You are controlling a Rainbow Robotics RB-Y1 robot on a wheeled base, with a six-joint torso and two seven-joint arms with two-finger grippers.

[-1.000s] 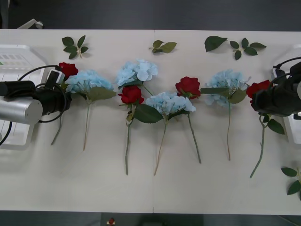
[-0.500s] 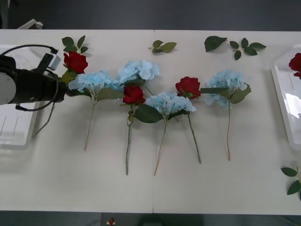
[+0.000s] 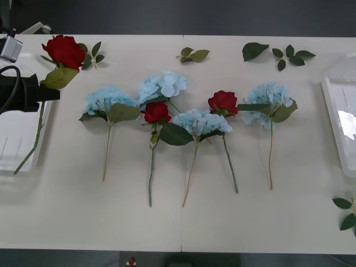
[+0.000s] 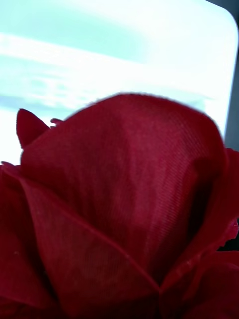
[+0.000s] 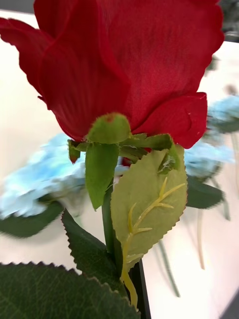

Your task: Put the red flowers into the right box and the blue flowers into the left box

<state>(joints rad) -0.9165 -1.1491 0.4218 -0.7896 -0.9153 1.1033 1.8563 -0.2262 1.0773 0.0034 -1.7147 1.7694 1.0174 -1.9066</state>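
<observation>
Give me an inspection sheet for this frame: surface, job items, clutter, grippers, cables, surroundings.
Surface: white table with a centre seam.
Job's things: four blue flowers and two red flowers lie in a row mid-table. A third red rose is lifted at far left, its stem hanging over the left box. A fourth rose sits close before the right wrist camera. The right box is at the right edge.
Clutter: loose leaf sprigs along the far edge and at the near right corner.
Grippers: left gripper shut on the lifted rose's stem.
Cables: black cable on the left arm.
Surroundings: dark floor beyond the table.
</observation>
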